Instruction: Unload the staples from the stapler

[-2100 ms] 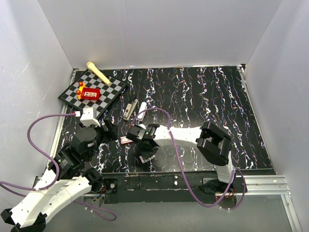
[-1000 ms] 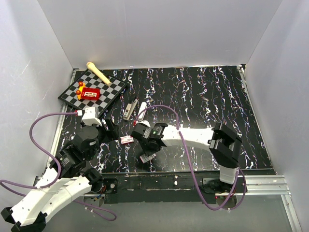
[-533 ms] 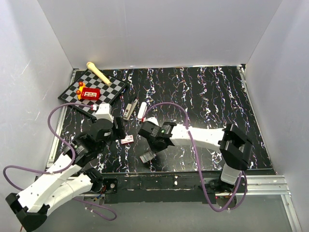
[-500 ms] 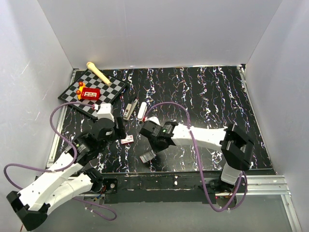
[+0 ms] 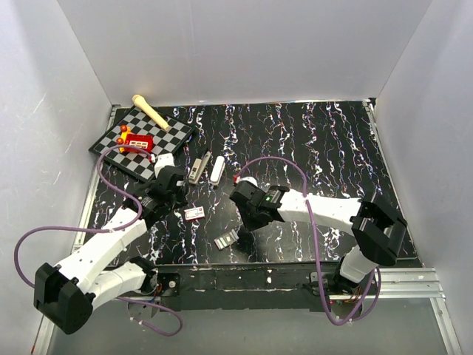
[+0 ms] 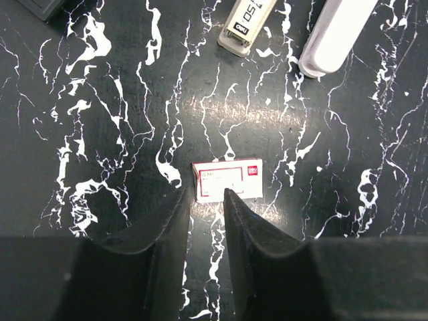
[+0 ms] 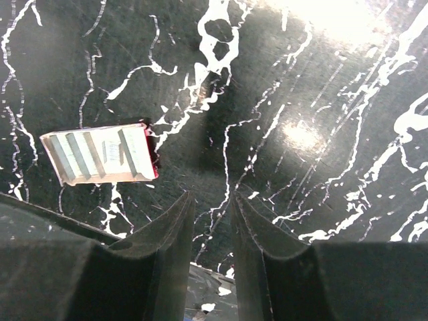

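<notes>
The slim pale beige stapler (image 5: pixel 197 168) lies flat on the black, white-veined table top (image 5: pixel 332 148), left of centre and just off the near-right corner of a black-and-white chequered board (image 5: pixel 140 140). From the overhead camera its long axis runs on a diagonal: one end points toward the near left and the other toward the far right. A white rounded oblong stick (image 5: pixel 216 168) lies close on its right, roughly parallel and not touching it. The left wrist camera shows only the stapler's pale printed near end (image 6: pixel 246 25); the rest is cut off by the top edge. The left gripper (image 5: pixel 179 198) hangs on the near side of the stapler, well short of it. Its fingers (image 6: pixel 164 231) are drawn close with a narrow slit of table between them, grasping nothing, and their tips stand at the near edge of a small red-and-white box (image 6: pixel 227 179). The right gripper (image 5: pixel 244 222) points down at bare table nearer the front, its fingers (image 7: pixel 257 231) likewise narrowly parted and empty. A flat silvery rectangle with grey stripes (image 7: pixel 100 157) lies off to the side of them.
</notes>
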Robot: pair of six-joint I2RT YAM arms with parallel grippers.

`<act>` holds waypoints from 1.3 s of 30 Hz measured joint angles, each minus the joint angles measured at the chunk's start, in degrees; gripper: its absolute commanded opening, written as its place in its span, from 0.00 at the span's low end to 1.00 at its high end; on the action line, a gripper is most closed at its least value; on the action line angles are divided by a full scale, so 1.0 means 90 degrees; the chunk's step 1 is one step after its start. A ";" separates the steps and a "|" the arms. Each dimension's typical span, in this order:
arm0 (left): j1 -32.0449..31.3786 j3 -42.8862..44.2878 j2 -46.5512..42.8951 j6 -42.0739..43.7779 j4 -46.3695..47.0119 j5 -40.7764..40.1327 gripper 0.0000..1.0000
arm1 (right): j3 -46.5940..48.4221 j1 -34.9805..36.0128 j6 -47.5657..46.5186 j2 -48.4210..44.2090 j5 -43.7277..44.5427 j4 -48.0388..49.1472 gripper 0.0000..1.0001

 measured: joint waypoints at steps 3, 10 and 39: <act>0.0199 -0.0068 0.0148 -0.0138 0.0175 0.0124 0.18 | -0.0034 -0.0044 -0.0063 0.0000 -0.0233 0.0206 0.35; 0.0459 -0.0622 0.0639 -0.0498 0.0678 0.0466 0.03 | -0.0051 -0.0053 -0.0114 0.0085 -0.0685 0.0656 0.32; 0.0814 -0.1345 0.0865 -0.0806 0.1647 0.0741 0.00 | 0.0372 -0.0204 -0.0250 0.1117 -0.1564 0.0991 0.28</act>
